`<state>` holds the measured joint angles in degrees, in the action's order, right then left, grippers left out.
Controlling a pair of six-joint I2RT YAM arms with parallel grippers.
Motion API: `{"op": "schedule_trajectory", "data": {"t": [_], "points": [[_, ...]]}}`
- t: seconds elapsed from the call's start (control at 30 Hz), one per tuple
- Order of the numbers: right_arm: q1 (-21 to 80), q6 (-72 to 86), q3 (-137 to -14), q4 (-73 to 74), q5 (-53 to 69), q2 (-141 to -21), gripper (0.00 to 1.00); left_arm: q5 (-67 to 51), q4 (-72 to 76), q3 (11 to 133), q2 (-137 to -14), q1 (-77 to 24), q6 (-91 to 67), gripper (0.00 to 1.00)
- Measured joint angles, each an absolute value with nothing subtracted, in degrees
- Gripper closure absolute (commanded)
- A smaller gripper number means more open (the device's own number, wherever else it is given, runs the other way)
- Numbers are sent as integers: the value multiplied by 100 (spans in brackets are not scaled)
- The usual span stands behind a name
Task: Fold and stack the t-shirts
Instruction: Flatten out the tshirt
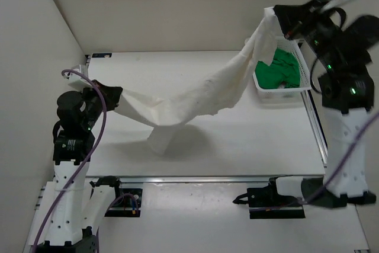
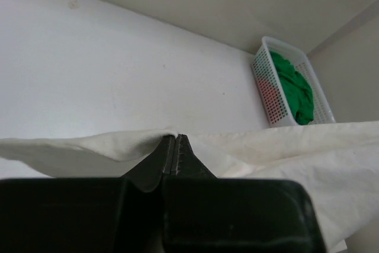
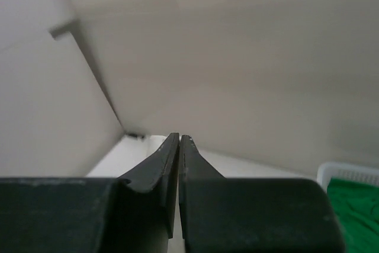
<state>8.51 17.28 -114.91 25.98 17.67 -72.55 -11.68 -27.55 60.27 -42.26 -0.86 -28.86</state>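
The white t-shirt (image 1: 195,96) hangs stretched in the air between both grippers, and its lowest fold touches the table near the front middle. At the left, my left gripper (image 1: 115,95) is shut on one end of it; the left wrist view shows the cloth (image 2: 284,146) pinched at the tips of that gripper (image 2: 176,136). High at the back right, over the basket, my right gripper (image 1: 277,19) is shut on the other end. In its own view the right gripper (image 3: 179,136) has its jaws pressed together. A green t-shirt (image 1: 278,69) lies crumpled in the basket. Red cloth (image 2: 267,91) shows through the mesh.
The white mesh basket (image 1: 284,91) stands at the table's back right. A metal rail (image 1: 207,179) runs along the front edge and another (image 1: 314,128) along the right side. Walls close in the left and back.
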Motion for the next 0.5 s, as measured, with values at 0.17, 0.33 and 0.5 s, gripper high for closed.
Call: {"op": "schedule_trajectory", "data": {"t": [0.17,0.33,0.5], "points": [[574,1870,-12820,2808,2272,-9841,100,-1184,-2755,5498,-4600,-51,-2825,100],[578,1905,-13382,3151,2320,-12291,100,-891,-2432,5155,-5605,-119,-2799,100],[652,1776,-13382,4018,2073,-13135,100,-810,-1994,5096,-6508,-141,-2864,100]]}}
